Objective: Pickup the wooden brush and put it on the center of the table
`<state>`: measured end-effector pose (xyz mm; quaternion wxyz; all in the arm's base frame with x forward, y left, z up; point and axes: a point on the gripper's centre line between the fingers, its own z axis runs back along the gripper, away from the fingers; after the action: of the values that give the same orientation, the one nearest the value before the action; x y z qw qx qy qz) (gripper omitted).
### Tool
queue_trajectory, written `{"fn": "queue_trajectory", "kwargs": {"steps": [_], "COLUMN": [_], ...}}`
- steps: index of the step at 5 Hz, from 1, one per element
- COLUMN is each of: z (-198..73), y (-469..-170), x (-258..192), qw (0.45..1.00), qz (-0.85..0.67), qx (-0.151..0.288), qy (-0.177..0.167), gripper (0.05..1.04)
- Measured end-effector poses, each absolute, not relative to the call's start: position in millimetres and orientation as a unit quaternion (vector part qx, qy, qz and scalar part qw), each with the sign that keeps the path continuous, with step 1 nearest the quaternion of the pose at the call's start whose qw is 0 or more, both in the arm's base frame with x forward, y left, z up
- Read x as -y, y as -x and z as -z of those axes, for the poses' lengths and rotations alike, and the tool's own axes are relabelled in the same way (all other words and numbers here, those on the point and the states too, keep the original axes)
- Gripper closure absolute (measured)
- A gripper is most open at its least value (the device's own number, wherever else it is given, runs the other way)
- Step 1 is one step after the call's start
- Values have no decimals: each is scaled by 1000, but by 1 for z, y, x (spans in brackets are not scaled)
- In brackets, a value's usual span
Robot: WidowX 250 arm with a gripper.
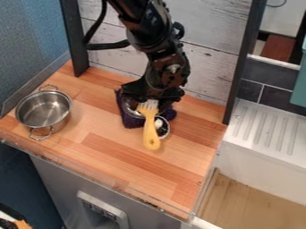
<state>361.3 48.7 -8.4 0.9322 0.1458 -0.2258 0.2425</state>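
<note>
Item: one brush (151, 136), yellow-handled, pale at the head. Location: toward the rear of the worktop (108, 150), right of its middle; head directly below my tool (151, 98), handle pointing to the front edge. Whether it is lifted or merely resting, I cannot tell.

Tool: mine, black, over the brush head. State: I cannot tell whether it is apart, together or clamped on the brush.

Progress: approach, done. Grip, unconfirmed. Placing at the centre, outstanding; I judge it a short carry forward and to the left.

Also present, beneath or beside the brush: one dark purple cloth (131, 122); one metal pot lid (130, 108), partly hidden; one small round dish (167, 131) by the handle, dark and white inside. The dish could catch the handle as it moves; I should raise it clear first.

Farther off: one two-handled metal pot (57, 120), at the left, well apart from the brush. Behind: pale boards (209, 67), close at my back. To the right: a white ribbed drainer (263, 129).
</note>
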Motion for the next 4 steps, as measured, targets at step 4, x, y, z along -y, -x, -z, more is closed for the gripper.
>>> {"fn": "queue_trajectory", "kwargs": {"steps": [4], "z": [7], "y": [-313], "x": [-124], "qw": [911], "qz": [-354], "qx": [181], "qy": [-108], "gripper": [300]}}
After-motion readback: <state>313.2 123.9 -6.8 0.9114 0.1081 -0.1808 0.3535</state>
